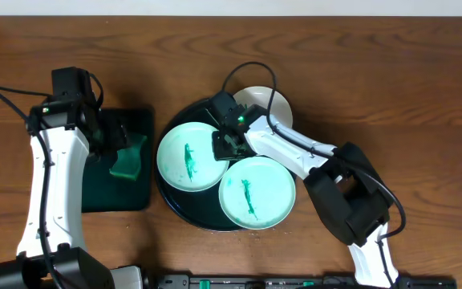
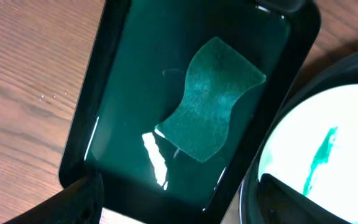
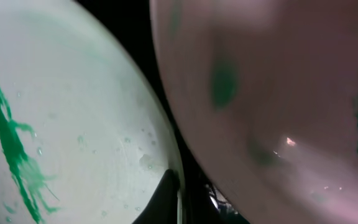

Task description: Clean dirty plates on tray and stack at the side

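The plates [image 1: 257, 191] are three round white shallow dishes, and all three are on the large round dark tray [image 1: 191, 205] in the middle of the wooden table [image 1: 375, 64]. The left plate [image 1: 191, 156] covers the tray's left side and has a green smear across its middle. The near plate [image 1: 257, 193] lies at the tray's front right edge, also smeared green. The far plate [image 1: 267, 103] sits at the tray's back edge, partly hidden by the right arm. The right gripper [image 1: 229, 144] is down at the tray's centre, between the three plates. Its jaws are closed, with a dark fingertip [image 3: 166, 190] against the rim of the left plate; whether it pinches that rim cannot be told. Just left of the tray is a smaller rectangular dark tray [image 1: 119, 193], wet and glossy, with a green sponge [image 1: 128, 160] lying in it. The left gripper [image 1: 123, 136] hangs over that sponge, clear of it, its jaws spread wide with nothing between them.
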`<action>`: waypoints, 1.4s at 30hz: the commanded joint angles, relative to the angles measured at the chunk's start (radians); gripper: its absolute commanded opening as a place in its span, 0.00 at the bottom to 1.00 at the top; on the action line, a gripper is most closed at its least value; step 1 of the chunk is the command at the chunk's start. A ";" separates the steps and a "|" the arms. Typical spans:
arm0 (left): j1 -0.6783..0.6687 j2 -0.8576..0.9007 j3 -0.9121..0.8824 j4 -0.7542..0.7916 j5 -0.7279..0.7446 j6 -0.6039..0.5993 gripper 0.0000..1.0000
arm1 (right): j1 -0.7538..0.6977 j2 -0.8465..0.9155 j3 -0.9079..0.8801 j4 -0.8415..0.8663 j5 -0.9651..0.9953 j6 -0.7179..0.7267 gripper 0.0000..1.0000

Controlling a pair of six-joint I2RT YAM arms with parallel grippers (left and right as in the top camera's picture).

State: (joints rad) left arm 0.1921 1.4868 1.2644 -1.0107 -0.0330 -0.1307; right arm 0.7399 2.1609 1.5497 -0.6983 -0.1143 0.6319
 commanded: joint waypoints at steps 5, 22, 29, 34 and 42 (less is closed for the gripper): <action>0.004 0.016 -0.060 0.045 -0.012 0.012 0.68 | 0.007 0.058 0.007 0.011 0.005 -0.021 0.01; 0.003 0.341 -0.083 0.185 0.104 0.312 0.50 | 0.007 0.058 0.008 0.005 0.005 -0.046 0.01; 0.003 0.390 -0.083 0.198 0.120 0.325 0.49 | 0.007 0.058 0.007 0.008 0.005 -0.046 0.02; 0.003 0.409 -0.083 0.216 0.120 0.325 0.22 | 0.007 0.058 0.007 0.008 0.005 -0.046 0.02; 0.003 0.391 -0.061 0.187 0.128 0.324 0.07 | 0.007 0.058 0.007 0.006 0.005 -0.046 0.01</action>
State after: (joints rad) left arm 0.1947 1.8664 1.1889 -0.8005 0.0761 0.1856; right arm 0.7399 2.1658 1.5551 -0.6975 -0.1154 0.5983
